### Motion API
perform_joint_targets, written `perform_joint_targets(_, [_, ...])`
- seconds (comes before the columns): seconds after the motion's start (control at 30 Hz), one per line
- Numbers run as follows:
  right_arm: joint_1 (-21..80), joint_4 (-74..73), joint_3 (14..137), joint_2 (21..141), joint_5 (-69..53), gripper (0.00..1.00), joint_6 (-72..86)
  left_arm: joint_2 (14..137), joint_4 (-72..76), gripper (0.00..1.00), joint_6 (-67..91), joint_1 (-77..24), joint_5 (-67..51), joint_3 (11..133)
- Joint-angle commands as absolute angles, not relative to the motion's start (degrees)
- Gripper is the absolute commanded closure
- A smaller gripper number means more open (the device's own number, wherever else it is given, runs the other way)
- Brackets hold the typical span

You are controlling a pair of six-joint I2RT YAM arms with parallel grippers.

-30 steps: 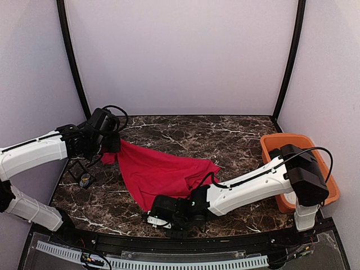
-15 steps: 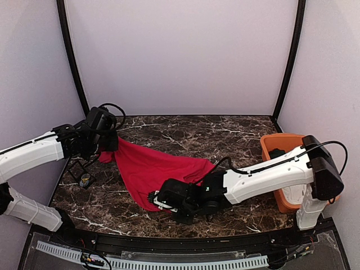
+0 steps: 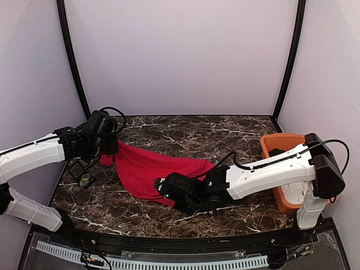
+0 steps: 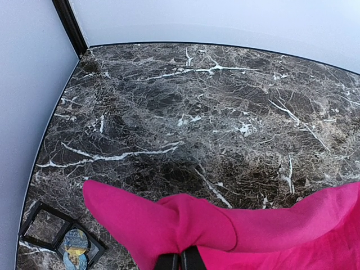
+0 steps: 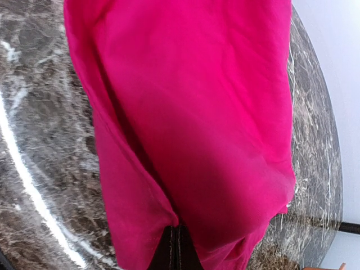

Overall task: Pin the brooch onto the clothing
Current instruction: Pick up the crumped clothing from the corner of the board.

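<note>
The red T-shirt point(image 3: 152, 170) hangs stretched between both grippers over the dark marble table point(image 3: 225, 135). My left gripper point(image 3: 108, 147) is shut on its upper left corner; the left wrist view shows the fabric point(image 4: 225, 225) bunched at the closed fingertips point(image 4: 180, 261). My right gripper point(image 3: 163, 188) is shut on the shirt's lower edge; the right wrist view shows the cloth point(image 5: 191, 112) draping from the closed fingers point(image 5: 179, 247). The brooch point(image 3: 85, 180) lies in a small black tray at the table's left edge, and it also shows in the left wrist view point(image 4: 74, 247).
An orange bin point(image 3: 292, 169) with dark and white cloth stands at the right edge, behind the right arm. Black frame posts point(image 3: 73, 62) rise at the back corners. The black tray point(image 4: 42, 225) has two compartments.
The right gripper has moved up and away from the near edge, carrying the shirt's lower edge with it. The shirt is lifted higher at its right end. The left gripper has hardly moved.
</note>
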State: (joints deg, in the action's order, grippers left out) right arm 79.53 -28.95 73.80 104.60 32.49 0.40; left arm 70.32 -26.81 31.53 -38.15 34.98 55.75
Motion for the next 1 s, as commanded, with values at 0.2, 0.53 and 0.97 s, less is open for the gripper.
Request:
perform_joint_targets(0.2, [70.0,-26.5,72.9,106.0,15.3,1.00,1.4,73.0,-25.8,0.99,34.5,-39.4,34.8,52.0])
perform_joint_targets(0.53, [69.9,-26.8,73.5,107.4,0.2,0.81,2.3,75.3,-24.2,0.99,35.6,-41.1,34.3,50.4])
perform_joint_targets(0.97, [70.9,-32.8,76.7,112.5,13.7,0.58,3.1,75.3,-23.8,0.99,35.1,-41.3,34.5,50.5])
